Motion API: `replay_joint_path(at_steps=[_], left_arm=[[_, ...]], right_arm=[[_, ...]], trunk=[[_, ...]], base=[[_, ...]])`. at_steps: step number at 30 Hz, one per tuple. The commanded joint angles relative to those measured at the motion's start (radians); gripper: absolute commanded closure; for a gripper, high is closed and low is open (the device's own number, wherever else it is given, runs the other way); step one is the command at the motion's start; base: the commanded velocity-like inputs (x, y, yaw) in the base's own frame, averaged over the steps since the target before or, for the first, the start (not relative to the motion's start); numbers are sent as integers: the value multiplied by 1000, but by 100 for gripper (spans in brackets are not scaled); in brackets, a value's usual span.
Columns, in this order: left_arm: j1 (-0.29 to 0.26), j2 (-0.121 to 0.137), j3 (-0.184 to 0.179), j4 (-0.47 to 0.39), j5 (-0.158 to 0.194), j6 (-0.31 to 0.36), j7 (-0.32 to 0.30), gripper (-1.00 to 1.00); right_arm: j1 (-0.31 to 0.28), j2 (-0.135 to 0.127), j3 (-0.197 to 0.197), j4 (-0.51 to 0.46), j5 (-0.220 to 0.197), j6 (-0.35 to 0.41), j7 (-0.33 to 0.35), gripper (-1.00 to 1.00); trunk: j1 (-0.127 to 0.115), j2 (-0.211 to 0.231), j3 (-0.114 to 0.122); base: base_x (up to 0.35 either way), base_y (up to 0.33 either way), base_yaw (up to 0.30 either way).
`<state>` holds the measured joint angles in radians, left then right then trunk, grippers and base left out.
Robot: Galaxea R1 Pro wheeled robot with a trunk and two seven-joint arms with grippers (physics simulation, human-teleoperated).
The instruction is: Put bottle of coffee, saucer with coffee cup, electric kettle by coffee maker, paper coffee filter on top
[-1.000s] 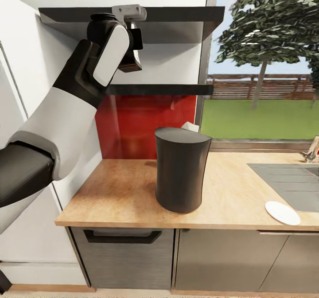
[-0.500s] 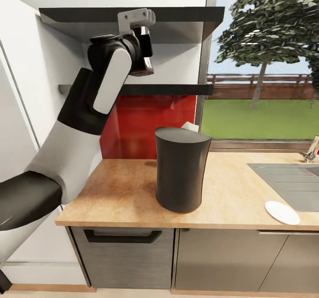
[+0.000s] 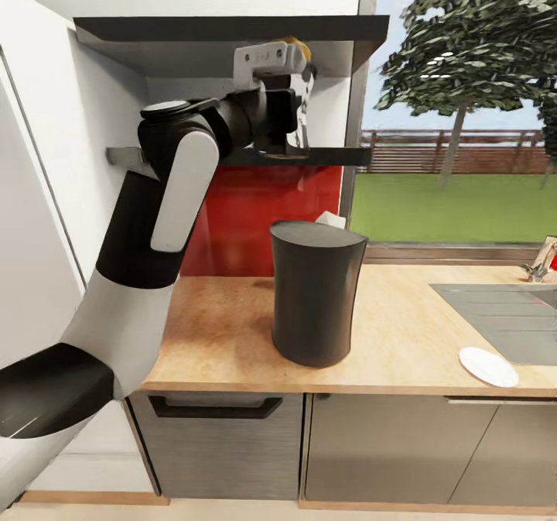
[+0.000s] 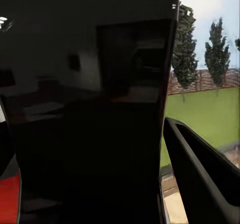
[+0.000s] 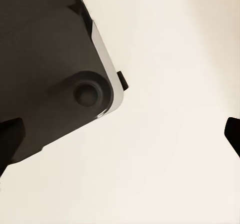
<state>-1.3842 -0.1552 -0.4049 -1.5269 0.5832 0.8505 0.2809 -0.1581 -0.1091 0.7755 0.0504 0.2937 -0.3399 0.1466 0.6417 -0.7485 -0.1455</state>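
Reaching up with your left arm [image 3: 174,196], you have the left gripper [image 3: 298,114] at the kitchen shelf [image 3: 325,155], between the lower board and the upper board [image 3: 232,25]. In the head view a golden-tan lid [image 3: 298,45] peeks out just above the wrist housing, which fits the bottle of coffee [image 3: 304,103]; most of its body is hidden behind the gripper. In the left wrist view a broad, dark, glossy surface [image 4: 90,109] sits right up against the camera, with one black finger [image 4: 205,179] alongside it on the window side. The fingers bracket that dark body, but whether they press on it cannot be told.

The coffee maker [image 3: 316,295] stands upright on the kitchen countertop [image 3: 224,335], below the shelf and in front of the red back panel [image 3: 255,211]. A white corner of the paper coffee filter [image 3: 331,220] shows just behind its flat top; whether it touches the tower cannot be told. The saucer [image 3: 488,367] lies flat near the counter's front edge, well apart from the coffee maker, just in front of the grey sink drainboard [image 3: 503,320].

Your right gripper [image 5: 120,139] shows as two dark fingertips [image 5: 10,139] at opposite edges of the right wrist view, spread wide with nothing between them, over a pale cream surface [image 5: 165,149]. A dark grey body with a light rim and a round fitting [image 5: 55,64] lies beyond them.
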Motion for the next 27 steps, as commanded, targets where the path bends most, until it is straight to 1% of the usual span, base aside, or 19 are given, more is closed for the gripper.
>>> replay_joint_path(at_steps=[1,4,13,16,17,19,20,23,25,26,27], left_arm=[[4,0,0,-2,7,5,3,100],[11,0,0,-3,7,6,-4,100],[20,1,1,-4,6,7,-9,100],[20,1,1,-4,7,7,-12,100],[22,1,1,-4,7,7,-16,100],[32,1,1,-4,7,7,-45,100],[37,1,1,-4,7,7,-65,100],[80,5,4,-6,6,6,-209,100],[125,11,5,-9,5,4,-302,100],[162,25,6,-18,5,1,-383,100],[174,35,6,-21,5,0,-414,100]], right_arm=[[-1,0,-7,2,10,-6,-1,-100],[-1,0,-7,3,10,-7,-3,-100],[-1,0,-7,3,10,-7,-4,-100],[-1,-1,-8,2,10,-7,-4,-100],[-1,-1,-8,2,10,-7,-4,-100],[-1,-1,-8,2,10,-7,-4,-100],[-1,-1,-8,2,10,-7,-4,-100],[-1,-1,-9,2,10,-7,-4,-100],[-1,-1,-9,2,10,-6,-4,-100],[-1,-1,-9,2,10,-6,-4,-100],[-1,-1,-9,2,10,-6,-4,-100]], trunk=[[0,-1,-2],[0,-1,-2],[0,-1,-2],[0,-1,-2],[0,-1,-2],[0,-1,-2],[0,-1,-2],[0,-1,-2],[0,-1,-2],[0,-1,-2],[0,-1,-2]], base=[[-113,0,0],[-122,0,0],[-240,0,0],[-89,0,0],[-32,0,0],[-19,0,0],[-13,0,0],[-6,0,0],[-2,0,0],[0,0,0],[0,0,0]])
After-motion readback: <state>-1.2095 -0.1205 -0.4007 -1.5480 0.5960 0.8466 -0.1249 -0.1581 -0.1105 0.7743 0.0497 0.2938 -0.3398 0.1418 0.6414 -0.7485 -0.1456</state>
